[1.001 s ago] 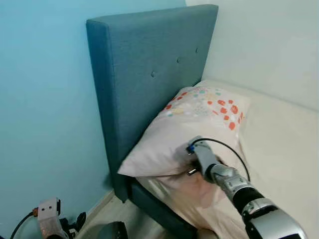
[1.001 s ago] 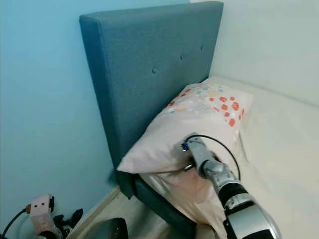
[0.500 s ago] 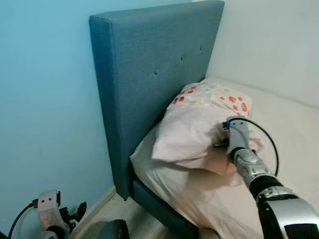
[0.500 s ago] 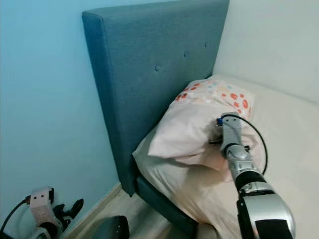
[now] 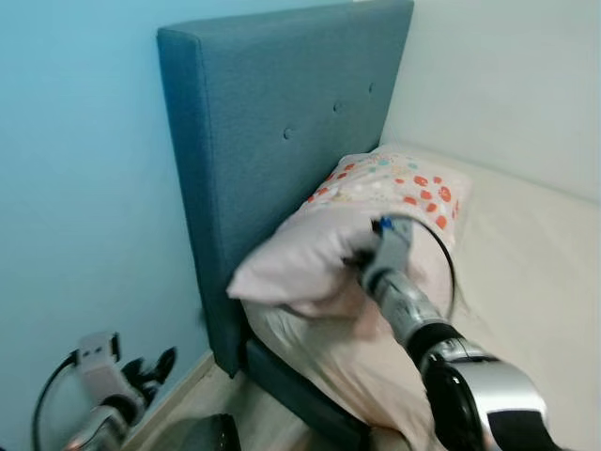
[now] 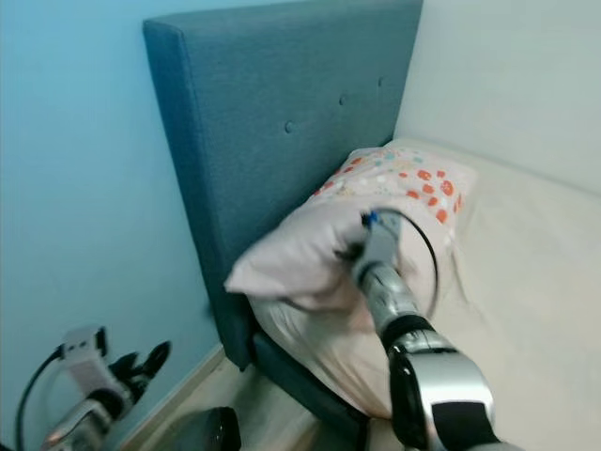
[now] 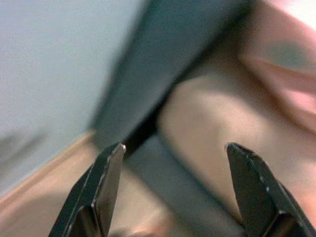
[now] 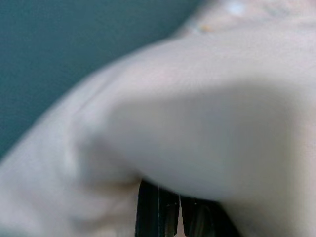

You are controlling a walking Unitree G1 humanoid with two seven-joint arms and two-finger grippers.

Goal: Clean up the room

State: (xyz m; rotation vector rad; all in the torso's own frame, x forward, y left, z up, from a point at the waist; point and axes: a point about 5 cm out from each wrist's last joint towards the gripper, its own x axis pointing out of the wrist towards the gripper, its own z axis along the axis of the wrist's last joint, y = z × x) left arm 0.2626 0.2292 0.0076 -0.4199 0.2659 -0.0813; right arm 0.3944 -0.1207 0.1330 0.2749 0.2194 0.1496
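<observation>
A pale pink pillow with a red, orange and teal dotted print at its far end point(image 5: 347, 240) is seen at the head end of the cream-sheeted bed point(image 5: 535, 263), lying against the tall blue-green upholstered headboard with button tufts point(image 5: 282, 141). The near corner of the pillow is lifted and bunched, sticking out past the bed's edge toward the light blue wall point(image 5: 84, 188). The right pincer point(image 5: 368, 256) is pushed into the middle of the pillow's near side, well in from that corner; in the right wrist view its black fingers point(image 8: 158, 215) are seen close together with pillow fabric draped over them, so it is taken as clenched on the pillow. A black cable loop point(image 5: 441, 258) is seen arching over the right wrist.

The left pincer point(image 5: 150, 366) is held low, off the bed, near the wooden floor point(image 5: 225, 399) beside the wall. In the left wrist view its two black fingers point(image 7: 106, 187) are spread wide apart, released, with nothing between them; the dark bed base point(image 7: 168, 173) and mattress side are blurred beyond.

A white wall point(image 5: 507, 85) is seen behind the bed.
</observation>
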